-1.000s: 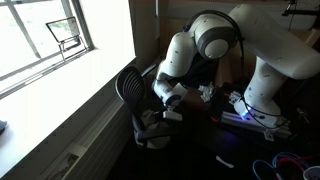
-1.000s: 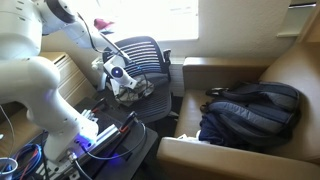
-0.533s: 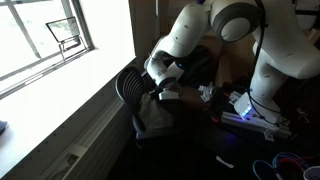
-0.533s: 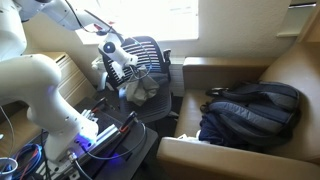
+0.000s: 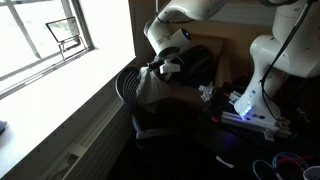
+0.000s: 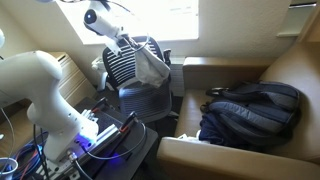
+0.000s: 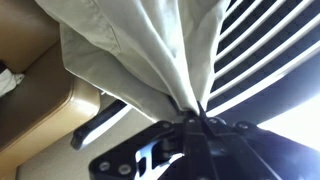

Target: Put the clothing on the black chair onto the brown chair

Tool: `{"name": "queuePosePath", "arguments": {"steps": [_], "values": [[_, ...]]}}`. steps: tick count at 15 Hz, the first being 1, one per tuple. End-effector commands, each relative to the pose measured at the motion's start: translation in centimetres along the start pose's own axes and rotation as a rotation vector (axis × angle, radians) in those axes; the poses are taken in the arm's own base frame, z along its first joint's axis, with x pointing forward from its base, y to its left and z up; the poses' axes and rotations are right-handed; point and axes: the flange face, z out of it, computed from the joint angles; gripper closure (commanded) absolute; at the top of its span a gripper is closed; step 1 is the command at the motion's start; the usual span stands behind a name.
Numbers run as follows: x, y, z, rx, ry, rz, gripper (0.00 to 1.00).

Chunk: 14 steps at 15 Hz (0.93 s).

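Our pincer is pinched tight on the clothing, which hangs clear above the black chair. Pickup looks done; carrying it to the brown chair and releasing remain.

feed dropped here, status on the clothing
Gripper shut on clothing. Clothing hangs over black chair. Backpack sits on brown chair.

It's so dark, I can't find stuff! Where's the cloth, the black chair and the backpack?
Pale grey cloth (image 6: 152, 68), an exterior view, middle of its hanging folds.
Black mesh office chair (image 6: 118, 68), an exterior view, its slatted backrest.
Dark blue backpack (image 6: 250, 115), an exterior view, its front panel.
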Motion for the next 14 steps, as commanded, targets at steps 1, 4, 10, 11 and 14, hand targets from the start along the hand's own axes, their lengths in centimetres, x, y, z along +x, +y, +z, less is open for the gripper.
{"name": "queuePosePath", "arguments": {"steps": [1,4,10,11,14], "values": [[1.2,0.4,-1.3,0.017,0.016,0.042,1.0],[2.0,0.8,-2.3,0.034,0.02,0.063,1.0],[15.9,7.2,-4.9,-0.082,0.272,-0.209,1.0],[17.1,8.9,-6.2,0.068,0.245,-0.095,1.0],[22.2,13.7,-8.2,0.164,0.262,-0.132,1.0]]}}
